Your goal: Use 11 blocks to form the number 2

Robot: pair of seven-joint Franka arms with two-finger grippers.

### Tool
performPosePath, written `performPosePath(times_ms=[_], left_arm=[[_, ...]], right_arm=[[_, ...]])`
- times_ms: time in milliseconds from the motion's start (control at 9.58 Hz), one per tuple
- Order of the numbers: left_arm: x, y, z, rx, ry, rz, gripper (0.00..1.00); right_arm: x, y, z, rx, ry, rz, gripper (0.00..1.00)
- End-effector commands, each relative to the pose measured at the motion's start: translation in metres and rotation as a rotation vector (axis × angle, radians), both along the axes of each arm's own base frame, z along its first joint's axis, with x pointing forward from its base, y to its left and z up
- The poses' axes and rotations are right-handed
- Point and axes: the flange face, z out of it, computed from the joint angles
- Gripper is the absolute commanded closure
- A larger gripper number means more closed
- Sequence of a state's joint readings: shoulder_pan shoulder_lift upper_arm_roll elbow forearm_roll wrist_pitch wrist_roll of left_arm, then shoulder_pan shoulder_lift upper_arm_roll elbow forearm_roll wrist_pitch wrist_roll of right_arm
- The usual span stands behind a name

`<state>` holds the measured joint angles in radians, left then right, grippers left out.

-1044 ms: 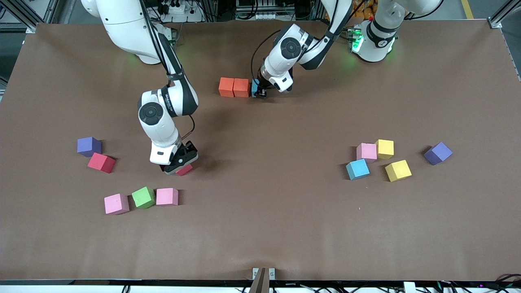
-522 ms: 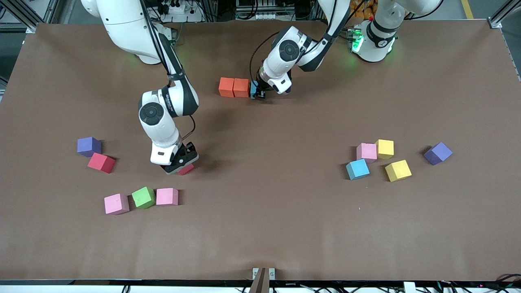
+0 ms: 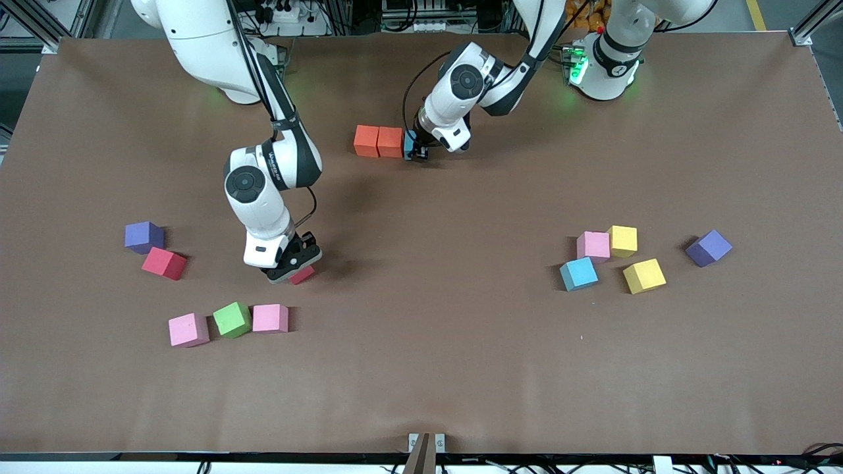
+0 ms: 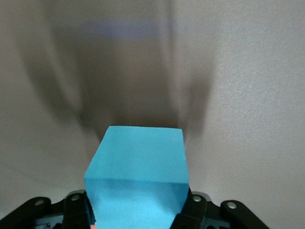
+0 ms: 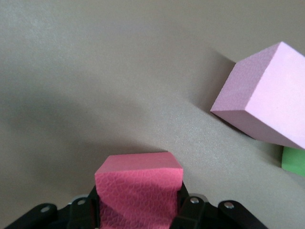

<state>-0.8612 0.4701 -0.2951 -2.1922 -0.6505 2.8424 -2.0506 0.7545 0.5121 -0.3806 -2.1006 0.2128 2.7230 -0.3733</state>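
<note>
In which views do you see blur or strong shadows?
Left wrist view: streaked, smeared shadows on the table above the light blue foam cube. Right wrist view: sharp, with a soft shadow around the crimson red foam cube. Front view: even lighting, short shadows beside the cubes, green glow at the arm bases.

Three blocks (image 3: 388,142) side by side; other cubes (image 3: 609,257) scattered nearer the camera.
</note>
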Motion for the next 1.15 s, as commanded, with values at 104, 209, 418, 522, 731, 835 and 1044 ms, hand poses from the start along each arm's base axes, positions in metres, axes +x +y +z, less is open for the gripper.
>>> performPosePath(times_ms=[104, 209, 418, 522, 731, 835, 1044], left_arm=[[-0.004, -0.008, -0.004, -0.007, 0.006, 0.024, 0.87], [-0.005, -0.008, -0.004, -0.006, 0.005, 0.019, 0.60], [-0.003, -0.008, -0.002, -0.009, -0.002, 0.010, 0.00], [-0.001, -0.008, 0.000, -0.011, -0.004, 0.009, 0.00], [0.011, -0.005, 0.012, -0.024, -0.017, 0.021, 0.00], [0.015, -0.005, 0.024, -0.034, -0.029, 0.013, 0.00], [0.025, 0.001, 0.053, -0.024, -0.036, -0.050, 0.00]], right_arm=[[0.011, 0.009, 0.009, 0.017, 0.017, -0.003, 0.72], [0.011, 0.009, 0.010, 0.018, 0.016, -0.003, 0.72], [0.010, 0.012, 0.011, 0.020, 0.015, 0.000, 0.73], [0.009, 0.015, 0.012, 0.026, 0.014, -0.003, 0.73], [0.006, 0.026, 0.016, 0.066, 0.040, -0.036, 0.74], [0.003, 0.031, 0.016, 0.085, 0.053, -0.052, 0.74], [-0.005, 0.050, 0.018, 0.121, 0.059, -0.085, 0.74]])
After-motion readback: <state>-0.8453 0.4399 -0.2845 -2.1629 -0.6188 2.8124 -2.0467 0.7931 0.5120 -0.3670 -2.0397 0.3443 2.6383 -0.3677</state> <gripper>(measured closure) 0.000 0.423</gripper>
